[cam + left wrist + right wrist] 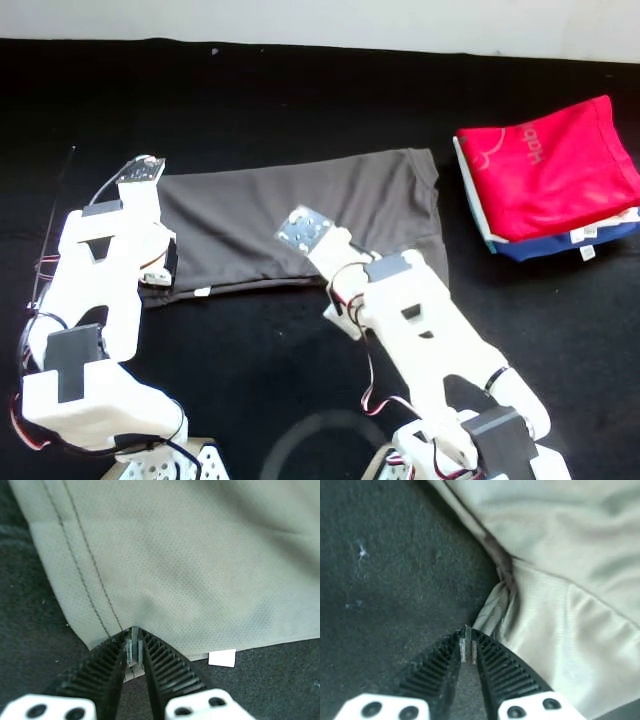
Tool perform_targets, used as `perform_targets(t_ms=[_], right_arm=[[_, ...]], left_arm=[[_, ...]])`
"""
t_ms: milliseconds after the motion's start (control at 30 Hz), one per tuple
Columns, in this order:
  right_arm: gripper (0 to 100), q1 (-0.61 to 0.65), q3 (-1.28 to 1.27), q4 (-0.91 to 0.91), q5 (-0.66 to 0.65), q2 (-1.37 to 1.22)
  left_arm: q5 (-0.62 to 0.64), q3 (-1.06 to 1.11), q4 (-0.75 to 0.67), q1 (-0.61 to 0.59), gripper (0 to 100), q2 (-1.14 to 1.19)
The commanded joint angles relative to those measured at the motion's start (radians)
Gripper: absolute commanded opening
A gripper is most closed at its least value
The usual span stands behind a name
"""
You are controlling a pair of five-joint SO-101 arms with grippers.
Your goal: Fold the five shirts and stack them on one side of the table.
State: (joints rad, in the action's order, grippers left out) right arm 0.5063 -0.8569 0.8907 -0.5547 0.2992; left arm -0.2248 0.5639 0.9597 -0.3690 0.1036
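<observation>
Toothed fingers (107, 667) of the left gripper (133, 647) are closed on the hem corner of the shirt (190, 570), low centre of the frame, beside a white tag (222, 657). The right gripper (468, 645) is likewise closed, pinching a bunched fold of the shirt's edge. In the high view the shirt lies spread across mid-frame on the table (250, 110); the stack (550, 175), red on top, sits at right. For a clean fold, both pinches should likely rise together, with the held edge taut and level.
</observation>
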Motion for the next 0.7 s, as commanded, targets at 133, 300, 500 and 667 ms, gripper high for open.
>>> perform_targets(t_ms=[133,300,500,667], right_arm=[[0.5,-0.012,0.012,0.044,0.012,0.085],[1.4,-0.108,0.068,0.259,0.008,0.225],[23.1,-0.245,0.058,0.271,-0.152,0.216],[23.1,-0.206,-0.001,0.174,-0.166,0.059]], left_arm=[[-0.011,0.005,-0.015,-0.038,1,-0.002],[-0.011,0.005,-0.015,-0.038,1,-0.002],[-0.011,0.005,-0.015,-0.038,1,-0.002],[-0.011,0.005,-0.015,-0.038,1,-0.002]])
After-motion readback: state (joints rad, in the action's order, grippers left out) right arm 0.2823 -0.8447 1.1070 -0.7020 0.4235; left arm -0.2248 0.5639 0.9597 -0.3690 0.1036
